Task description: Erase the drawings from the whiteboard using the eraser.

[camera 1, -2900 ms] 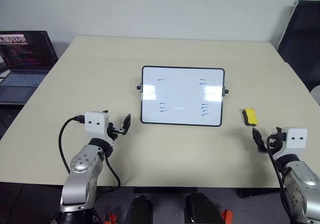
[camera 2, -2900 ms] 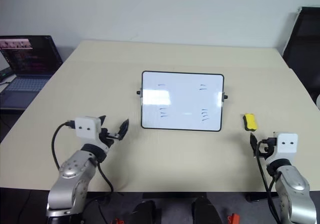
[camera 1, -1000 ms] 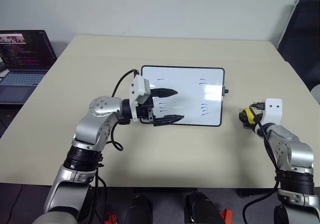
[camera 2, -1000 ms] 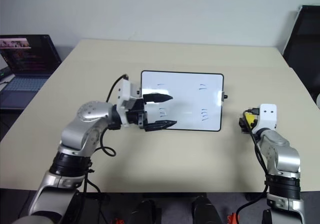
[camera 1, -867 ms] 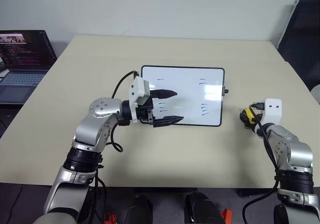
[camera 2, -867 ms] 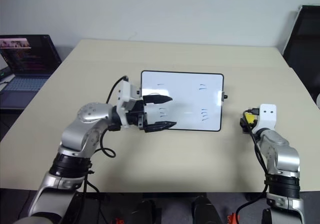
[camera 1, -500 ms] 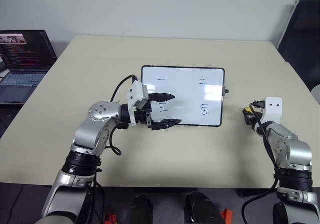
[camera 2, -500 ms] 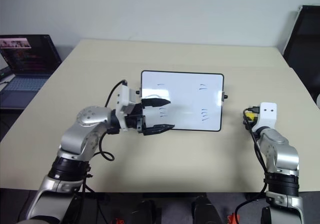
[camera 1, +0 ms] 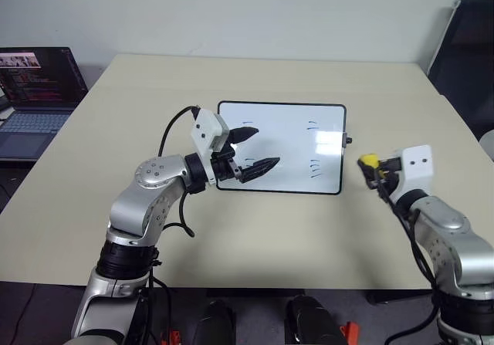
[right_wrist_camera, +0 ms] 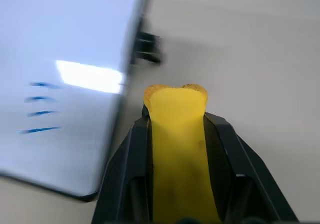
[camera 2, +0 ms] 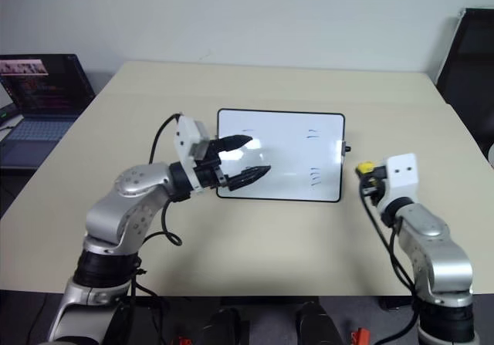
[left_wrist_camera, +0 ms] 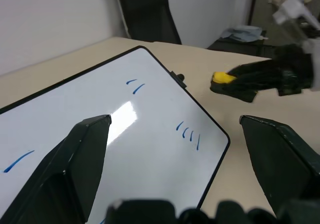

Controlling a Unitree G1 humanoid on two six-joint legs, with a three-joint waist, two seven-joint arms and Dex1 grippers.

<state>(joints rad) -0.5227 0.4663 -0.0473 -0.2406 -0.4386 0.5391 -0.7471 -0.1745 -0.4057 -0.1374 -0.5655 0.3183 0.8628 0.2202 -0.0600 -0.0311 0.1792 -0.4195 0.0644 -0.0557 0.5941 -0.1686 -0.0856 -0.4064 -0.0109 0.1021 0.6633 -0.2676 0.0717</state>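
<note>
- Right gripper [right_wrist_camera: 176, 134]: clamped on the eraser [right_wrist_camera: 176, 129], one black finger down each long side. Yellow end sticks out past the fingertips. Block is lifted off the table [camera 1: 270, 229], just off the whiteboard's right edge, near the small black side knob [camera 1: 349, 140].
- Left gripper [camera 1: 253, 150]: jaws spread wide, gripping nothing. It hangs over the left part of the whiteboard [camera 1: 282, 133]. It is held above the surface, not touching it.
- Whiteboard lies flat mid-table, long edges across your view.
- Step in hand, as I judge it: carrying the eraser in over the board for the first wipe. Nearest targets are the two right-hand clusters.
- To do it well: tip the wrist so the block's wiping face, not its yellow end, meets the board flat. Come down lightly, then stroke along the strokes' row.
- The glossy board will likely slide under a push. Bring the left gripper down on the frame or the left margin to pin it before you wipe.
- Keep the left fingers off the left clusters, or you'll smear ink.
- Count: one whiteboard, one eraser, four clusters of drawings [camera 1: 316, 169], one toward each corner; the lower-left one partly hidden behind the left fingers.
- One laptop [camera 1: 35, 90] at far left, open, well apart from the work.
</note>
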